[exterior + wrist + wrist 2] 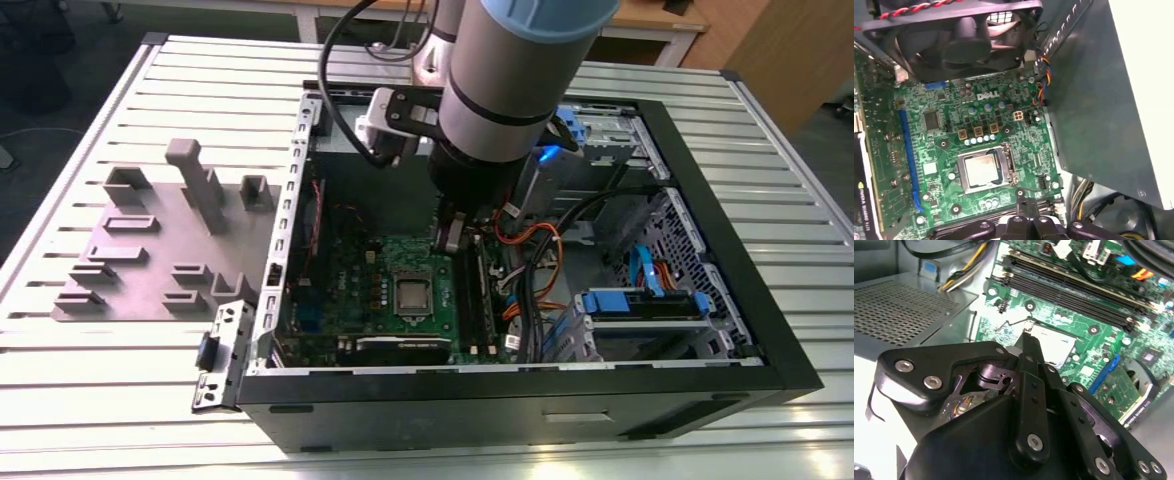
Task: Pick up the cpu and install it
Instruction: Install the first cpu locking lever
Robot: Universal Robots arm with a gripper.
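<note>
The arm reached down into the open computer case (534, 405), and the gripper (451, 236) hung just above the green motherboard (934, 150), beside the socket. The claw was clenched, and I saw nothing carried in it. The cpu (981, 169) lay flat and square inside the socket frame (1007, 162), metal top upward, and in the second wrist view the gripper (1026, 340) pointed close by its pale top (1054, 346). To my eye the placing step looked done or nearly so, with the work at the seating and checking stage. I judged that any further move would call for a straight, gentle path, since a sideways nudge could shift the chip or catch the frame. Room was tight: the memory slots (1074, 290) ran just beside the socket, a black fan (969, 45) sat at one edge of the board, a grey metal housing (1094, 110) walled another, and orange and black cables (534, 250) hung near the arm. A grey fixture plate (147, 250) lay on the table outside the case.
</note>
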